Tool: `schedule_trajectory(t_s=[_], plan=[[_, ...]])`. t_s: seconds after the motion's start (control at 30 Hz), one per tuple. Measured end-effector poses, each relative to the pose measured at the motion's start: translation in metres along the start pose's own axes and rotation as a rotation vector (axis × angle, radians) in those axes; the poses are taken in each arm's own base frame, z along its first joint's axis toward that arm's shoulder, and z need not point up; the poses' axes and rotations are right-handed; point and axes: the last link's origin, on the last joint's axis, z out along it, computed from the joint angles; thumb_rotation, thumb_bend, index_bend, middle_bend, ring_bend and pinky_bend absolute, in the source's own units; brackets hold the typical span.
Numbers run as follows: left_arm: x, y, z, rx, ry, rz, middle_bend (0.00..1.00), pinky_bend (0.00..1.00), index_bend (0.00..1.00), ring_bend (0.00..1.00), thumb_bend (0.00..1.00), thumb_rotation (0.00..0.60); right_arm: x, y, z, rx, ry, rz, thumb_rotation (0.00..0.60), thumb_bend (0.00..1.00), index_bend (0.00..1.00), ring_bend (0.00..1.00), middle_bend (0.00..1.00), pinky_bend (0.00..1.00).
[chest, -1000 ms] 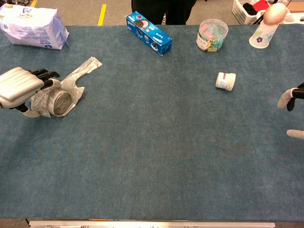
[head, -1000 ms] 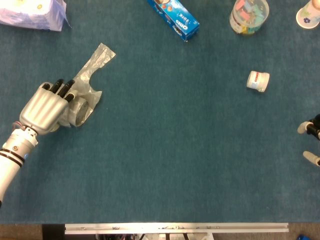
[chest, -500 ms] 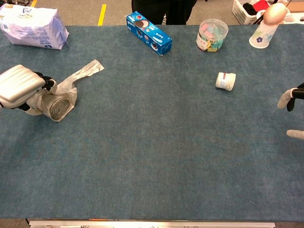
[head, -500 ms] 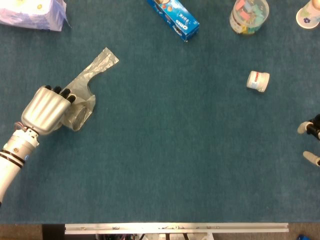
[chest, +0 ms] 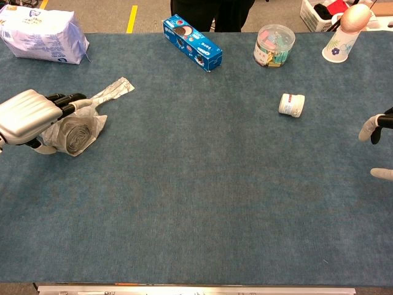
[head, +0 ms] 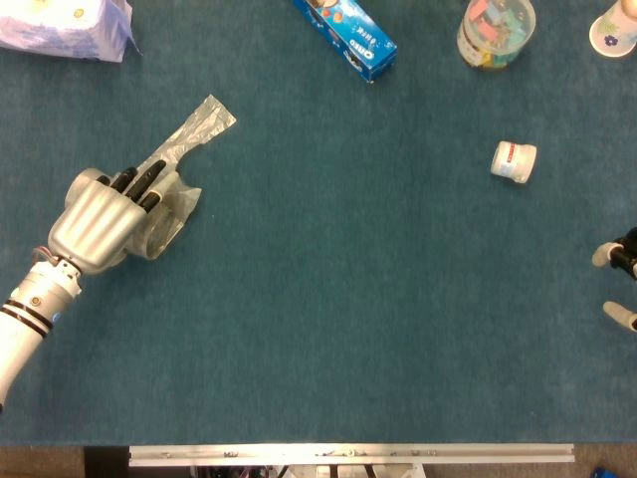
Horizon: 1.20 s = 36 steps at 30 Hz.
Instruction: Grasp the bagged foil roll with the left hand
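Lying on the blue table cloth (head: 328,299) (chest: 202,203) at the far left — bagged foil roll (head: 164,214) (chest: 72,134), end-on to the chest camera, grey coil showing through the clear plastic. Trailing away from the roll, up and toward the table's middle, the flattened loose end of the bag.

Covering the roll from the outer side — left hand (head: 100,217) (chest: 27,117), silver back upward, dark fingers (head: 139,181) (chest: 67,98) reaching over the top of the roll and pressing on the plastic. Resting on the bag, certainly; wrapping under the roll and truly clasping it, impossible to tell, since the palm side is hidden in both views. Running off toward the lower left corner in the head view, the arm.

Sitting beyond the left hand, at the far left edge, a white and purple soft pack (head: 65,25) (chest: 43,38). Lying farther toward the middle, along the far edge, a blue cookie box (head: 345,37) (chest: 192,43), set at a slant. Standing past it a clear tub (head: 496,32) (chest: 274,45) of coloured bits, and a flowered paper cup (head: 612,30) (chest: 339,42) near the far corner. Lying on its side well apart from all of these, a small white jar (head: 514,161) (chest: 291,104).

Peeking in at the opposite edge — right hand (head: 619,284) (chest: 379,144), only pale fingertips showing, apart from each other and touching nothing visible.
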Motion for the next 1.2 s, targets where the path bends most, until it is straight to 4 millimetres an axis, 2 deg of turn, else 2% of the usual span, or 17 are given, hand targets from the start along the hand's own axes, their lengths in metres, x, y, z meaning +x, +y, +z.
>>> schedule_trajectory(t_s=[0.13,0.23,0.33,0.4,0.47,0.53,0.6,0.67,0.77,0.87,1.0,1.07,1.2], plan=[[-0.0008,0.0001,-0.0001,0.007,0.006,0.001,0.17,0.53,0.16,0.25,0.06,0.6,0.0001,0.0001,0.0,0.0,0.001,0.0,0.6,0.0,0.45,0.37,0.54,0.49],[-0.0001,0.0001,-0.0002,0.009,0.02,-0.002,0.34,0.58,0.31,0.36,0.06,0.6,0.0,0.0001,0.0,0.0,0.0,0.0,0.6,0.0,0.45,0.36,0.54,0.49],[0.0004,0.001,-0.0009,0.004,0.035,-0.006,0.47,0.65,0.52,0.45,0.06,0.6,-0.0005,-0.0001,0.0,0.0,-0.002,-0.001,0.6,0.0,0.45,0.37,0.54,0.49],[0.0,0.0009,-0.0012,0.003,0.04,-0.009,0.5,0.67,0.56,0.48,0.07,0.6,-0.0006,-0.0003,0.0,0.001,-0.001,-0.002,0.6,0.0,0.45,0.37,0.54,0.49],[-0.001,-0.0002,-0.002,0.008,0.035,-0.016,0.5,0.67,0.53,0.48,0.07,0.6,-0.0005,-0.0001,0.0,0.001,-0.001,-0.002,0.6,0.0,0.45,0.37,0.54,0.49],[-0.0016,-0.0009,-0.0026,0.009,0.031,-0.017,0.47,0.67,0.44,0.46,0.07,0.6,-0.0005,0.0001,0.0001,0.0,-0.001,-0.002,0.6,0.0,0.45,0.37,0.54,0.49],[-0.0018,-0.0017,-0.0035,0.011,0.026,-0.023,0.37,0.67,0.31,0.42,0.07,0.6,-0.0007,0.0001,0.0002,0.0,-0.002,-0.002,0.6,0.0,0.45,0.37,0.54,0.49],[-0.0017,-0.0015,-0.0041,0.01,0.025,-0.019,0.28,0.66,0.22,0.36,0.07,0.6,-0.0009,-0.0002,0.0,0.001,-0.003,-0.003,0.6,0.0,0.45,0.36,0.54,0.49],[-0.0008,-0.0002,-0.0043,0.007,0.025,-0.028,0.18,0.63,0.15,0.32,0.07,0.6,-0.0008,-0.0002,-0.0001,0.002,-0.002,-0.003,0.6,0.0,0.45,0.37,0.54,0.49],[-0.0008,0.0008,-0.0042,0.003,0.014,-0.047,0.12,0.61,0.15,0.29,0.07,0.6,-0.0003,-0.0001,-0.0002,0.001,0.0,-0.004,0.6,0.0,0.45,0.37,0.54,0.49],[-0.0015,0.0003,-0.0038,0.001,0.0,-0.042,0.12,0.59,0.18,0.26,0.07,0.6,0.0001,-0.0001,-0.0003,0.001,0.002,-0.004,0.6,0.0,0.45,0.36,0.54,0.49],[-0.0023,0.0005,-0.0037,0.0,-0.002,-0.033,0.17,0.59,0.25,0.27,0.07,0.6,0.0001,0.0,-0.0003,0.001,0.002,-0.003,0.6,0.0,0.45,0.36,0.54,0.49],[-0.0016,0.0011,-0.0035,0.003,0.02,-0.036,0.34,0.61,0.35,0.37,0.08,0.6,0.0,0.0,-0.0003,0.001,0.001,-0.003,0.6,0.0,0.45,0.36,0.54,0.49]])
